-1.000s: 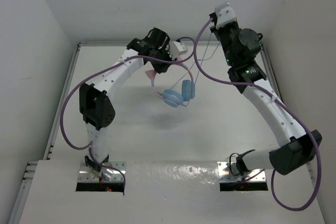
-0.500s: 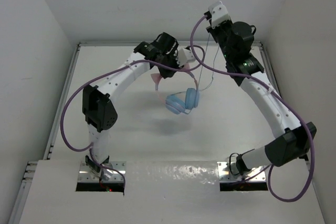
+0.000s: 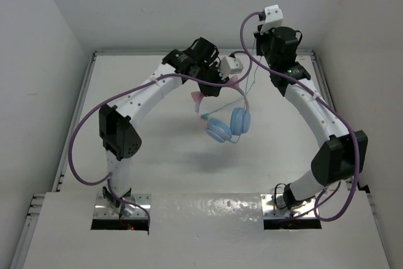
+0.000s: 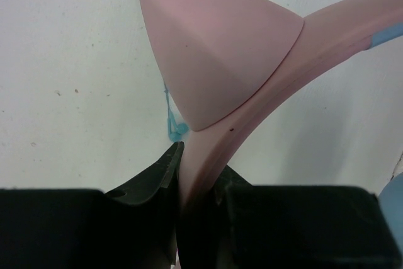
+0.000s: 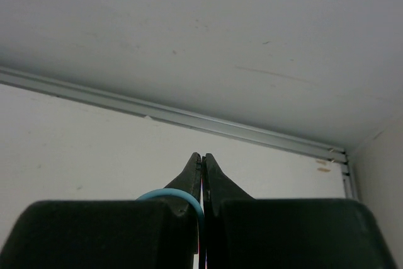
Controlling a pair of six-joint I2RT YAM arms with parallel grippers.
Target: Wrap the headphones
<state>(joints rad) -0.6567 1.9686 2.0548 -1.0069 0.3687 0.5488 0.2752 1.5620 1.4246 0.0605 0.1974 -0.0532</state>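
The headphones (image 3: 230,124) hang in the air over the table's middle, light blue ear cups down. My left gripper (image 3: 213,85) is shut on the pink headband (image 4: 283,61) just below a cat ear (image 4: 214,48); the jaws (image 4: 201,168) pinch the band from both sides. The thin teal cable (image 3: 250,83) runs from the headphones up to my right gripper (image 3: 259,36), raised at the back right. In the right wrist view that gripper (image 5: 203,160) is shut, with a loop of teal cable (image 5: 179,197) coming out between the fingers. A bit of cable (image 4: 171,124) shows behind the headband.
White table (image 3: 157,149) enclosed by white walls, with a metal rail (image 5: 189,118) along the far edge. Thick purple robot cables (image 3: 82,137) loop off both arms. A white camera block (image 3: 230,65) sits by the left wrist.
The left gripper has carried the headphones right and nearer. The right gripper has moved lower at the back, keeping hold of the cable.
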